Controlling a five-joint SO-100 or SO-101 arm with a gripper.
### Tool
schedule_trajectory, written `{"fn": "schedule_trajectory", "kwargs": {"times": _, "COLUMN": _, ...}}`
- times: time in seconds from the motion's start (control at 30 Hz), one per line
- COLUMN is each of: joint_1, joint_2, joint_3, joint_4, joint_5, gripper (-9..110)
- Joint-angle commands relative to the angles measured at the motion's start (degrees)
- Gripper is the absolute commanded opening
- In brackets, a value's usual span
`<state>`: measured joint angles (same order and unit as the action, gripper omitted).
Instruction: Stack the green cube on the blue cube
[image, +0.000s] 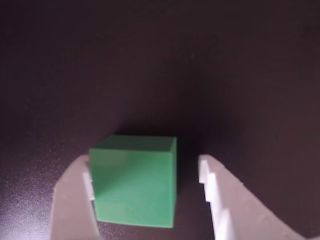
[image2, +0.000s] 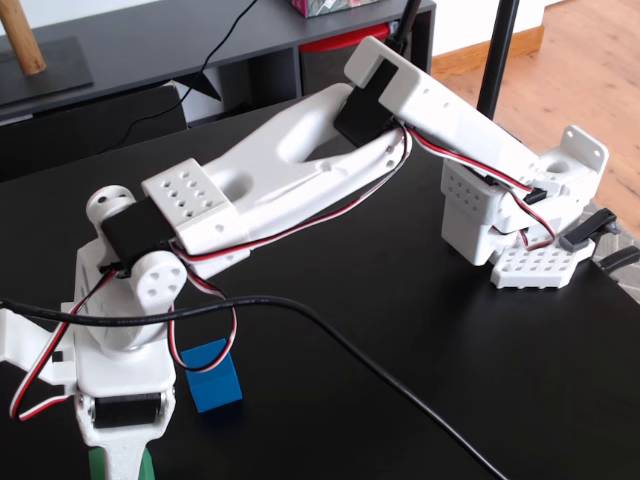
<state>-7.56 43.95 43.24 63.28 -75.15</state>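
Two white fingers of your gripper (image: 146, 185) straddle the green cube (image: 135, 180), open, right gap unclosed. Grasp step: close, lift, carry toward blue cube (image2: 212, 376) near table's front-left edge.

In the fixed view my own wrist hides most of the green cube (image2: 93, 462), the bottom edge cuts my gripper (image2: 120, 470), and a cable crosses the blue cube (image2: 212, 378).

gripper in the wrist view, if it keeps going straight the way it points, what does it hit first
The gripper is open and already straddles the green cube, so going on it would probably meet the black table under the cube; depth is unclear.
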Motion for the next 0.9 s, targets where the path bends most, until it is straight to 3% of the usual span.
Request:
{"fn": "schedule_trajectory", "kwargs": {"times": 0.0, "joint_1": -0.3, "joint_2": 3.8, "joint_3": -1.1, "joint_4": 0.7, "joint_5": 1.1, "gripper": 20}}
{"fn": "schedule_trajectory", "kwargs": {"times": 0.57, "joint_1": 0.3, "joint_2": 6.4, "joint_3": -0.1, "joint_4": 1.9, "joint_5": 0.4, "gripper": 11}}
{"fn": "schedule_trajectory", "kwargs": {"times": 0.87, "joint_1": -0.4, "joint_2": 17.0, "joint_3": 5.6, "joint_4": 3.3, "joint_5": 0.8, "gripper": 11}}
